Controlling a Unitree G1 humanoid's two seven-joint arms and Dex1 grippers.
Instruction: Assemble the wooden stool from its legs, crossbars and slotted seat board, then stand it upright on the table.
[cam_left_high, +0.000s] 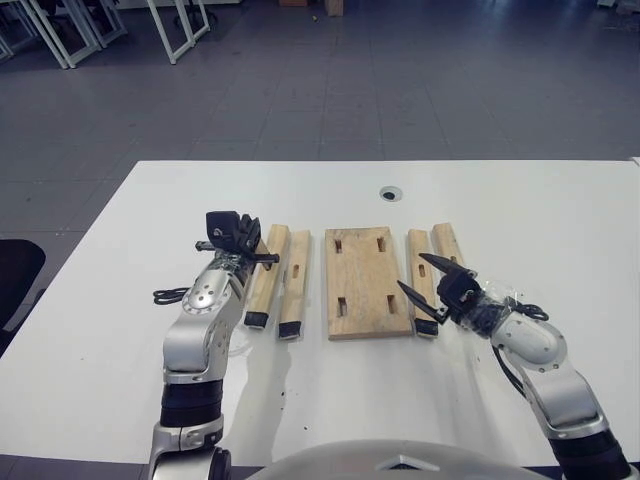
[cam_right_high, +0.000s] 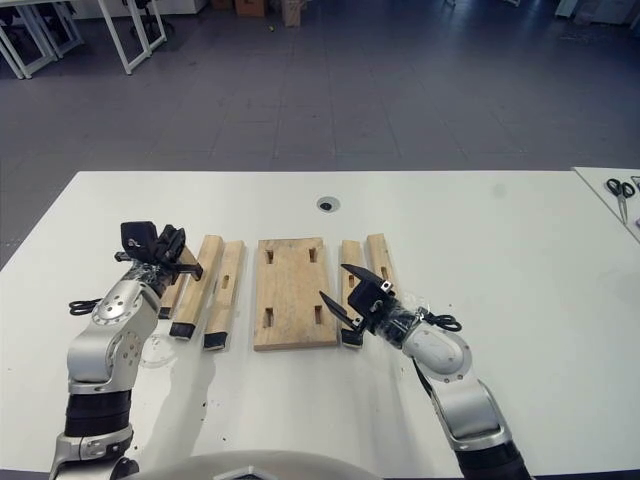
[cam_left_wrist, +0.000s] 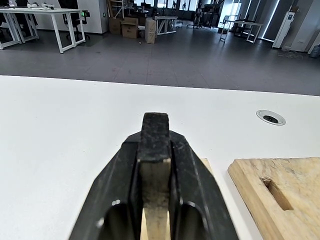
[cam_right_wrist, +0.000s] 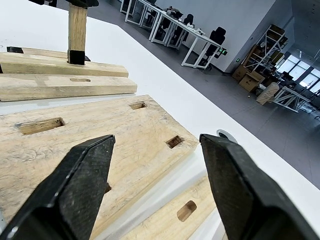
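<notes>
Seat board (cam_left_high: 368, 282) flat between legs (cam_left_high: 296, 280), gaps seemingly narrow.

No writing, number, label or sign can be read anywhere. The seat board (cam_left_high: 368, 283), the legs (cam_left_high: 296, 283) and the counter (cam_left_high: 500, 200) carry no legible print.

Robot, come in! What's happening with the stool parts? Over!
Left gripper shut on wooden piece. Right gripper open over leg beside seat board. Nothing assembled yet. Nothing in the way.
</notes>
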